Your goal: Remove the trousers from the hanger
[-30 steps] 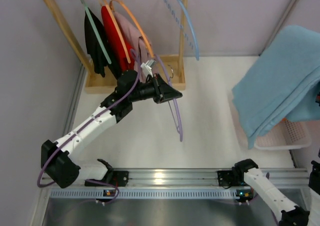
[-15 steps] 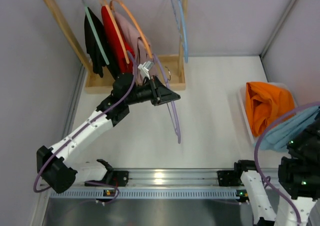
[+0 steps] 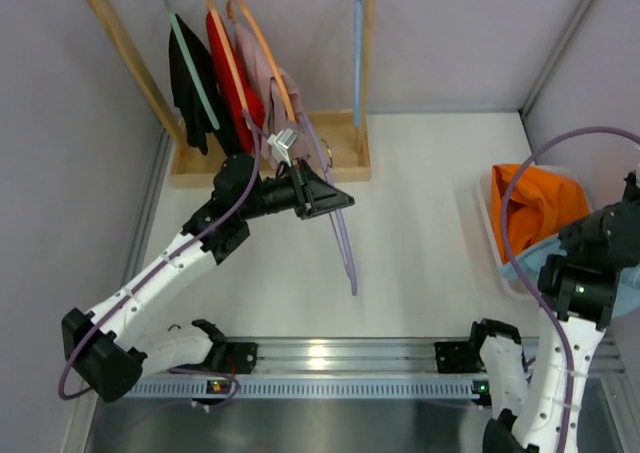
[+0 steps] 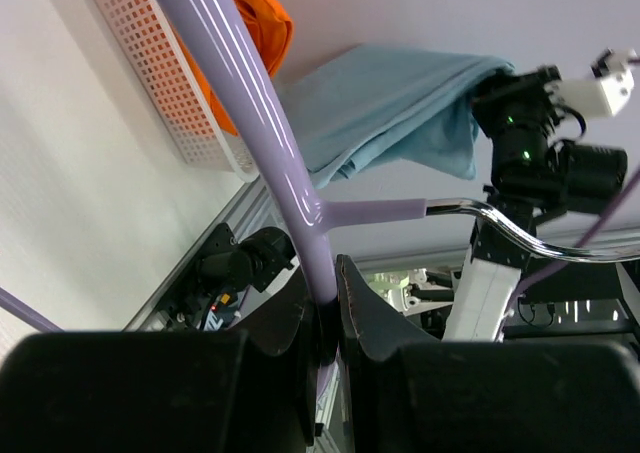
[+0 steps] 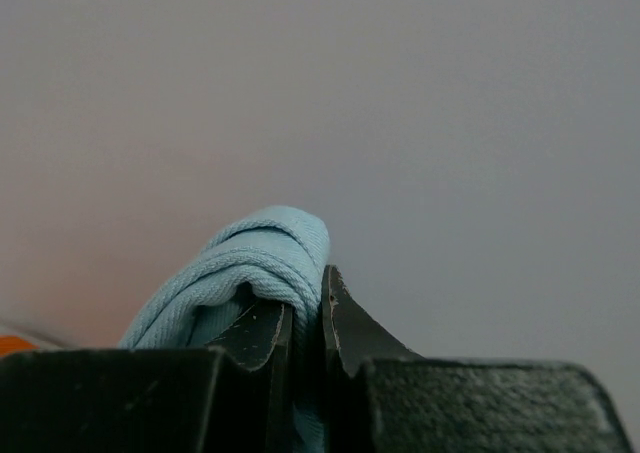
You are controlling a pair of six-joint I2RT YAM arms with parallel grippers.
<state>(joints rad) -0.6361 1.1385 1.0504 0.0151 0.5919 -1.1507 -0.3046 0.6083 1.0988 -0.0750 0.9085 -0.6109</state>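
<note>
Trousers (image 5: pixel 265 253) sat pinched in the right end effector (image 5: pixel 308 301), well apart from the hanger (image 4: pixel 250 93), which the left end effector (image 4: pixel 325 285) clamped above the desk (image 3: pixel 420 223).

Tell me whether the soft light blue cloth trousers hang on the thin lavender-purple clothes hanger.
No: the hanger in the left gripper is bare, and the trousers hang apart from it, pinched in the right gripper.

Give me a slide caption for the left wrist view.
Left gripper shut on the bare lavender hanger; beyond it, the right arm holds the freed light blue trousers.
</note>
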